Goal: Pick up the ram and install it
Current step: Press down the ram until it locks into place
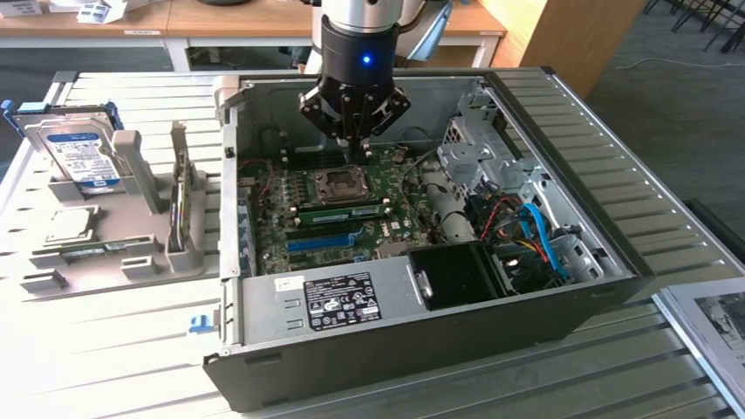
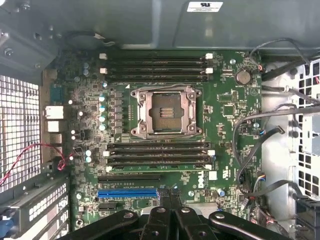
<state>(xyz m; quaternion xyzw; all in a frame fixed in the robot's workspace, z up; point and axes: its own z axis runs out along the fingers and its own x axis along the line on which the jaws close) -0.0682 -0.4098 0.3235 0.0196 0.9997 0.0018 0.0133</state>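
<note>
A workshop or lab. An opened computer case (image 1: 431,262) sits on a slatted metal workbench (image 1: 117,349). Wooden desks (image 1: 233,22) line the frame's top edge.

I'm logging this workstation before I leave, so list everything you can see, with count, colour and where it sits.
Computer case: one, black and grey, open on the slatted table.
Motherboard: one, green, inside the case.
Ram: two green sticks, one in a motherboard slot beside the CPU socket, one in the grey holder.
Blue slot: one, on the motherboard.
Hard drive: one, silver with blue-white label, upright in the grey holder.
Gripper: one, black, shut, above the motherboard.
</note>
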